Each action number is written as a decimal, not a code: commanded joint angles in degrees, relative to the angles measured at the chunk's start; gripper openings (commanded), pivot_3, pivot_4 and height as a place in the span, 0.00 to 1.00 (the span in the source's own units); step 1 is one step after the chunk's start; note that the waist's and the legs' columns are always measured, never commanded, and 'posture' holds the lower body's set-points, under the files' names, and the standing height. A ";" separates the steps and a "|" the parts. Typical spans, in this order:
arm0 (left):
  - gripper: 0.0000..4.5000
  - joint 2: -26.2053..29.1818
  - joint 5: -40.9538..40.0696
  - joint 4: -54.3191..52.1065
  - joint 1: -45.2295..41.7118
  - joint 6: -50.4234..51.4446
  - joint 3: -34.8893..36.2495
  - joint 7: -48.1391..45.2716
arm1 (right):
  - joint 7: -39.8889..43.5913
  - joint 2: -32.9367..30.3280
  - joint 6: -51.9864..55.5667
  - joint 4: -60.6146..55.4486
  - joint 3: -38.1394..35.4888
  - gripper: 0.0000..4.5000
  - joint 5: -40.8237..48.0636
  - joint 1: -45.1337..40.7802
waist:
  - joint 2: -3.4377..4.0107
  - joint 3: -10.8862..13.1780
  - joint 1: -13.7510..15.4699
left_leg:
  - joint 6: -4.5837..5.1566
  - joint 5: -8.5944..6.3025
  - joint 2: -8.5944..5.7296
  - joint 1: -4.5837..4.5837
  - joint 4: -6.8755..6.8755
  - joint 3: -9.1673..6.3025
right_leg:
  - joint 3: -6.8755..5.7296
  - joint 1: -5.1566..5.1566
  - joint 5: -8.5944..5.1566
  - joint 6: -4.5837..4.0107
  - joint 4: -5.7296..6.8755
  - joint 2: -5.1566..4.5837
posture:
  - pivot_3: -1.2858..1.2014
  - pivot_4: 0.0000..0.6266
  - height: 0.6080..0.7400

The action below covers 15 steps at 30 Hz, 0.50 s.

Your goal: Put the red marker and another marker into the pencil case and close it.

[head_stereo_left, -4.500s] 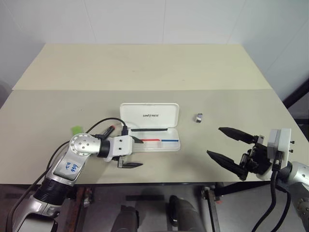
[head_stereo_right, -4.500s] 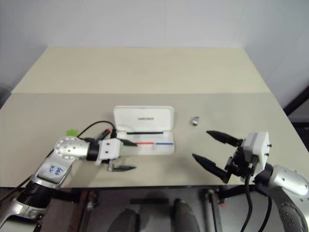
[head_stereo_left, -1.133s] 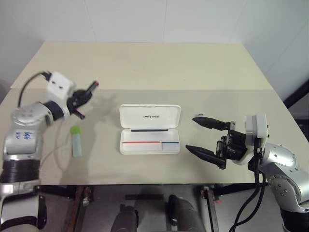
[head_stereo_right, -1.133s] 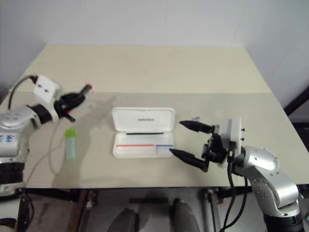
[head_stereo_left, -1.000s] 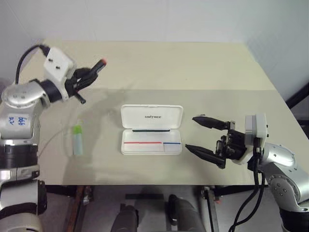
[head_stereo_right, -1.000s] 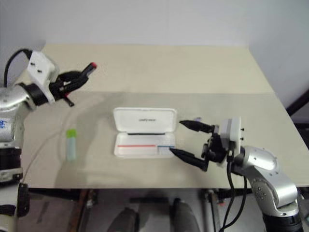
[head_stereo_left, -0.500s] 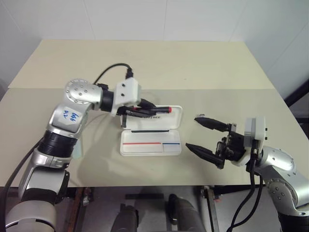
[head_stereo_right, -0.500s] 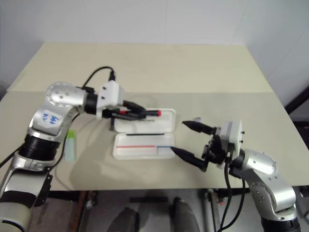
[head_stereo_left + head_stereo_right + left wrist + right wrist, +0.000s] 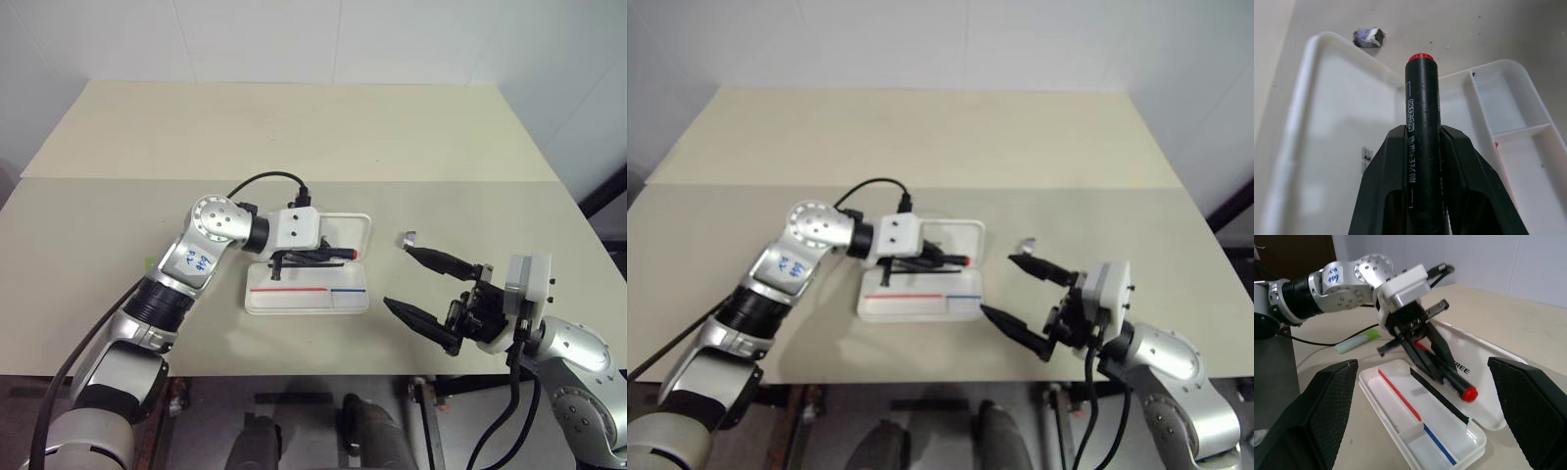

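The left gripper (image 9: 1432, 363) is clamping the red marker (image 9: 1447, 376), its red end jutting past the fingertips over the open pencil case (image 9: 306, 294). The right gripper (image 9: 439, 294) is hanging wide open beside the case. The right wrist view is revealing the green-capped marker (image 9: 1356, 341) behind the left arm.
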 commanded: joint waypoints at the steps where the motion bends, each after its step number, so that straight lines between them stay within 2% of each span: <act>1: 0.13 -0.55 1.00 -4.22 0.90 2.01 -0.12 1.20 | -0.41 0.14 -1.41 -1.94 -0.72 1.00 -0.05 0.25 | 0.00 0.00 -0.03 | 0.00 0.00 0.00 0.00 0.00 0.00 | 0.00 0.00 0.00 0.00 0.01 0.00 | 0.52 0.24 1.00; 7: 0.13 -0.48 2.95 -6.90 2.88 3.24 -1.05 2.23 | -0.29 0.04 -1.47 -1.96 -0.67 1.00 0.11 0.30 | 0.00 0.00 0.00 | 0.01 0.01 0.00 0.07 0.01 0.00 | 0.01 0.02 -0.01 -0.01 0.06 0.00 | 0.52 0.24 1.00; 15: 0.71 -0.51 4.35 -8.95 3.59 4.52 -1.24 2.79 | -0.83 -0.47 -0.38 -2.17 -0.48 1.00 0.70 -1.18 | 0.01 0.00 0.01 | 0.02 0.01 0.00 0.08 0.01 0.00 | 0.02 0.03 -0.01 -0.01 0.08 0.00 | 0.52 0.24 1.00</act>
